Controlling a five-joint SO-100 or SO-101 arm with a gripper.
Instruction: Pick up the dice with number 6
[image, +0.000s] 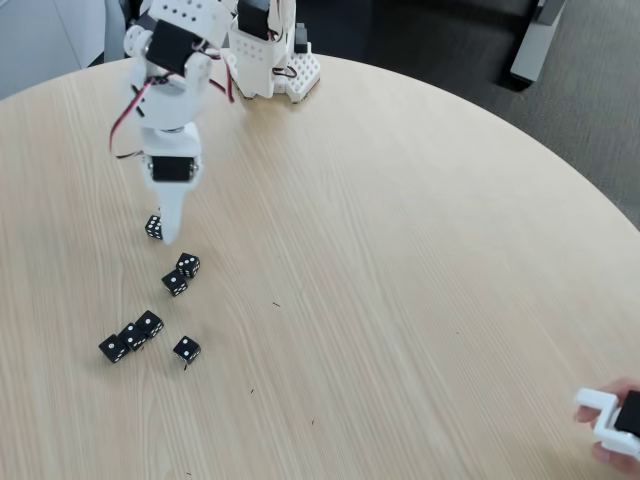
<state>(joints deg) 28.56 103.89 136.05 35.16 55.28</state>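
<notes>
My white gripper (165, 232) points straight down over the left part of the round table. A tiny black die with a crowded pip face, the dice with number 6 (153, 227), sticks out at the left of the fingertips. The jaws are not yet closed on it, with part of the die hidden behind the white finger (172, 212). Whether the die rests on the wood or hangs just above it I cannot tell.
Several other black dice lie below the gripper: two (188, 264) (175, 283) close by, then a cluster (131, 336) and one more (186, 349) nearer the front. The arm's base (268, 60) stands at the table's far edge. A person's hand (612, 420) holds a white-and-black object at bottom right.
</notes>
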